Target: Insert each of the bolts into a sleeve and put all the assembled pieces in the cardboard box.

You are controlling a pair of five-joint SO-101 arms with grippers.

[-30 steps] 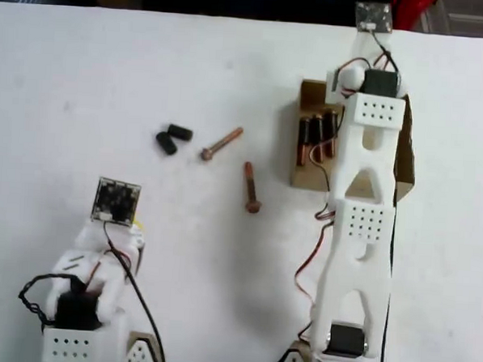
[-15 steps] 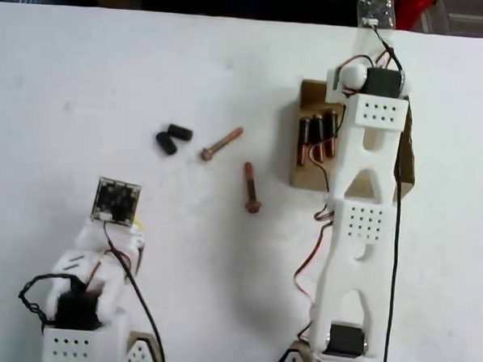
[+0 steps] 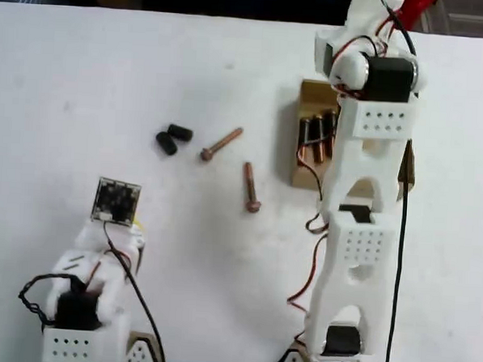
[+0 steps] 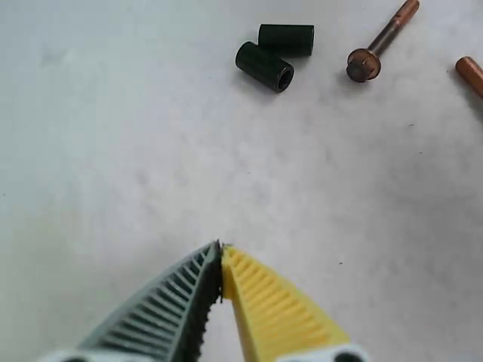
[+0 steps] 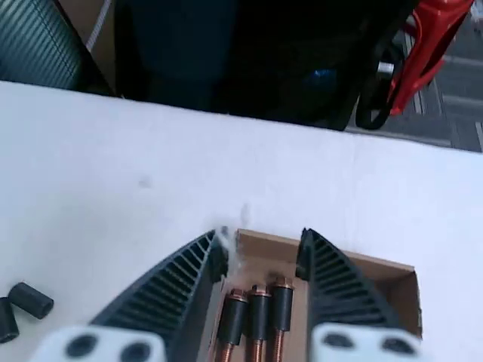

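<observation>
Hanging spread open over the cardboard box [image 5: 377, 264], my right claw [image 5: 262, 241] frames three assembled pieces [image 5: 256, 317]. In the high view my arm [image 3: 363, 187] hides perhaps half that box. My left claw [image 4: 220, 253] is clenched, empty. Two sleeves [image 3: 179, 132] and two bolts [image 3: 221, 143] lie centre-left.

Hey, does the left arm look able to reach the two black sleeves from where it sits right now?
Probably yes. The left gripper, shut, points roughly toward the sleeves, and just bare table lies between them. It would need to open first.
</observation>
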